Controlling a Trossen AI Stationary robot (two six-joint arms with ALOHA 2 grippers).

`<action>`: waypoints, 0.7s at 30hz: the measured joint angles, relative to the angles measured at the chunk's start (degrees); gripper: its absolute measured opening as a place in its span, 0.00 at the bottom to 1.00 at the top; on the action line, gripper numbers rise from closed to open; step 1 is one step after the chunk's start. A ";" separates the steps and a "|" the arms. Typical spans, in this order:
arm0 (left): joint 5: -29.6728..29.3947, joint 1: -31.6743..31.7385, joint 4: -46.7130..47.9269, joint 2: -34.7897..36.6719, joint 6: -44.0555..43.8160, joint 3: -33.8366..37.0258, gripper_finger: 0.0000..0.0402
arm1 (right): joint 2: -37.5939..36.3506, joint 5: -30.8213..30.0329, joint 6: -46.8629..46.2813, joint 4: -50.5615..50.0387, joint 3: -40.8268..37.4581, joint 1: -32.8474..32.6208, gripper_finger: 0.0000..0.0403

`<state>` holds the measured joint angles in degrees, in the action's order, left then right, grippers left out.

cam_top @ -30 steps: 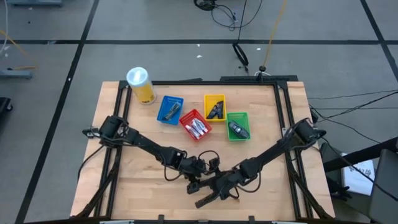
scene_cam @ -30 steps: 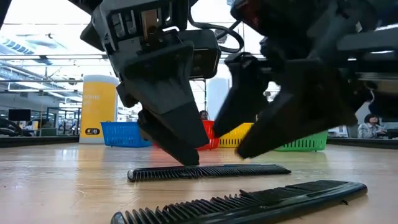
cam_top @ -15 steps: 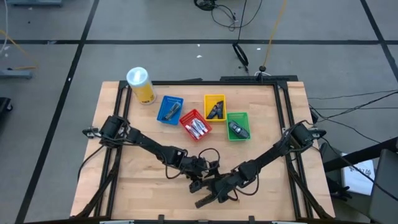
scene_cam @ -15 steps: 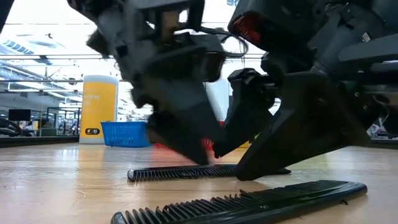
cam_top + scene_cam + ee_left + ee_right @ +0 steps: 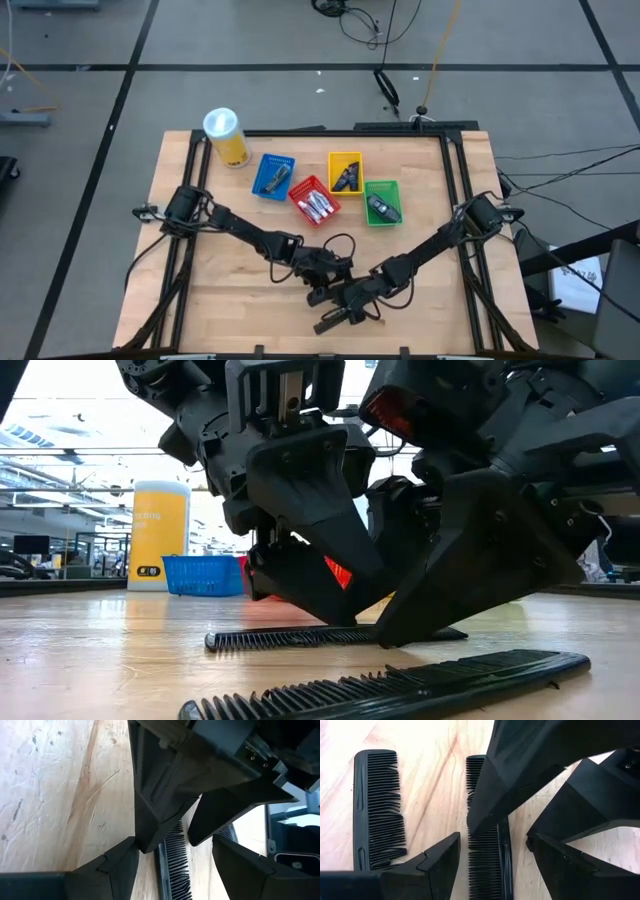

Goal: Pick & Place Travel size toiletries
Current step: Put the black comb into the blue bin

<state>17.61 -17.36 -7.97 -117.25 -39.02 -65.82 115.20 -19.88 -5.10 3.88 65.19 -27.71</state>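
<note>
We see both spread pincers, left pincer (image 5: 330,600) and right pincer (image 5: 400,630), straddling the farther comb (image 5: 335,636), its long axis lying crosswise between their tips, the right pincer nearer.

2 combs (image 5: 335,636) lie before 4 baskets (image 5: 326,191).

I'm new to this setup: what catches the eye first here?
Both hands, left and right, crowd over one black comb at the table's near edge, fingers open around it. A second comb lies beside it. Four coloured baskets sit farther back.
</note>
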 joint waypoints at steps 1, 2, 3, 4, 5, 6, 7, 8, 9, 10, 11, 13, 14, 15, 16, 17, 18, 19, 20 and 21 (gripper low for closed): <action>0.67 0.06 -0.40 0.00 -0.43 0.02 0.61 | 0.00 0.01 -0.06 -0.07 0.00 0.12 0.60; 1.24 0.18 -0.67 0.00 -0.78 0.04 0.61 | 0.00 0.01 -0.14 -0.07 0.00 0.26 0.60; 1.87 0.32 -0.70 0.00 -1.26 0.04 0.61 | 0.00 0.00 -0.24 -0.15 0.00 0.32 0.60; 2.35 0.36 -0.36 0.01 -1.89 0.04 0.61 | 0.00 -0.04 -0.27 -0.27 0.00 0.36 0.60; 2.64 0.38 0.29 0.08 -2.43 0.04 0.61 | 0.00 -0.07 -0.25 -0.32 0.00 0.38 0.60; 3.05 0.39 1.23 0.10 -2.83 0.01 0.61 | 0.00 -0.16 -0.28 -0.35 0.00 0.39 0.60; 3.34 0.39 2.43 0.20 -3.23 -0.08 0.61 | 0.02 -0.36 -0.27 -0.35 -0.02 0.40 0.60; 3.39 0.39 3.74 0.33 -3.44 -0.16 0.61 | 0.05 -0.41 -0.27 -0.35 -0.04 0.45 0.60; 3.43 0.39 5.37 0.59 -3.37 -0.26 0.61 | 0.07 -0.48 -0.27 -0.42 -0.04 0.53 0.60; 4.39 0.39 7.87 0.94 -3.08 -0.33 0.61 | 0.07 -1.34 -0.54 -0.77 -0.04 0.61 0.60; 4.92 0.21 9.89 1.27 -2.62 -0.34 0.61 | 0.03 -1.66 -0.59 -0.74 -0.12 0.78 0.60; 5.33 -0.06 13.93 2.44 -1.58 -0.33 0.61 | 0.02 -2.39 -0.61 -0.86 -0.11 0.99 0.60; 5.31 -0.17 15.31 2.95 -1.40 -0.32 0.61 | 0.02 -2.43 -0.57 -0.89 -0.11 1.06 0.60; 4.86 -0.29 16.07 3.47 -1.40 -0.27 0.61 | 0.02 -2.38 -0.55 -0.86 -0.11 1.16 0.60; 4.32 -0.47 16.53 3.98 -1.36 -0.21 0.61 | 0.02 -2.21 -0.50 -0.90 -0.11 1.26 0.60; 3.65 -0.66 16.99 4.40 -1.39 -0.14 0.61 | 0.02 -2.00 -0.46 -0.92 -0.11 1.38 0.60; 3.22 -0.89 17.11 4.64 -1.39 -0.10 0.61 | 0.02 -1.80 -0.38 -0.96 -0.11 1.49 0.60; 2.81 -1.24 17.06 4.72 -1.42 -0.11 0.61 | 0.02 -1.63 -0.25 -1.05 -0.11 1.60 0.60; 2.19 -1.50 17.35 4.72 -1.47 -0.11 0.61 | 0.02 -1.43 -0.23 -1.07 -0.11 1.67 0.60; 1.46 -1.73 17.93 4.72 -1.48 -0.11 0.61 | 0.02 -1.43 -0.16 -1.09 -0.11 1.67 0.60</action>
<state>19.06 -19.09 9.96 -112.53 -40.50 -65.93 115.22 -21.31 -5.26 2.79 65.08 -26.04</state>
